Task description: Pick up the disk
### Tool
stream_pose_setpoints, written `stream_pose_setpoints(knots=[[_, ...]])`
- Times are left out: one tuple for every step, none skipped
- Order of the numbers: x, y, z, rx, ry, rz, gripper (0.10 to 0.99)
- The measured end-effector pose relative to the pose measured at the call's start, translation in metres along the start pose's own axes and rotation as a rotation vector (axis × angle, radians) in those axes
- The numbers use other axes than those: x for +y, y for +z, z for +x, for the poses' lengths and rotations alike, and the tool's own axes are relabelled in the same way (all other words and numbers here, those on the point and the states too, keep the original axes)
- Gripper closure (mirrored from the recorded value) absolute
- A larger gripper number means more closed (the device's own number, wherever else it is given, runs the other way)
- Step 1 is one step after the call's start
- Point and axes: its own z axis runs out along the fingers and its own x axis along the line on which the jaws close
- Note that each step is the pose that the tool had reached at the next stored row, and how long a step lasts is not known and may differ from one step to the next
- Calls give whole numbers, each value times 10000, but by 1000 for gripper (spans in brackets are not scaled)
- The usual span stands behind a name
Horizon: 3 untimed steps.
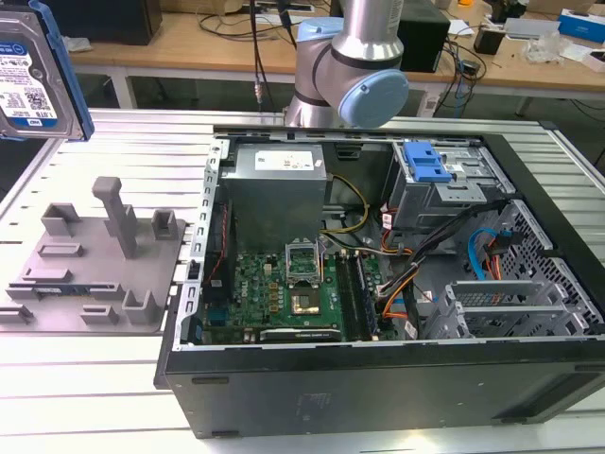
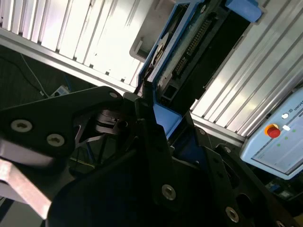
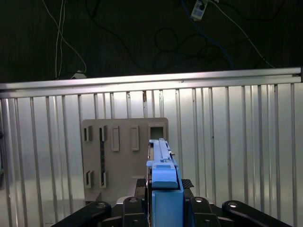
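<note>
The disk [image 1: 33, 71] hangs high at the exterior view's left, well above the grey holder [image 1: 95, 270] on the slatted table [image 1: 95, 378]. In the first wrist view the gripper [image 3: 163, 189] has its fingers clamped on the disk's blue-railed edge (held upright). The open computer case [image 1: 397, 378] holds a motherboard [image 1: 284, 293], power supply [image 1: 279, 189], cables and a blue bracket [image 1: 423, 163].

Wrist views above grey holder [image 3: 124, 158]

Blue-railed disk [image 1: 33, 71] aloft, upright
</note>
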Motion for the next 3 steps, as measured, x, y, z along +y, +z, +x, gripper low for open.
stream_pose_setpoints(knots=[[0,0,0,-1,0,0,718],[0,0,0,0,0,0,718],[0,0,0,0,0,0,718]])
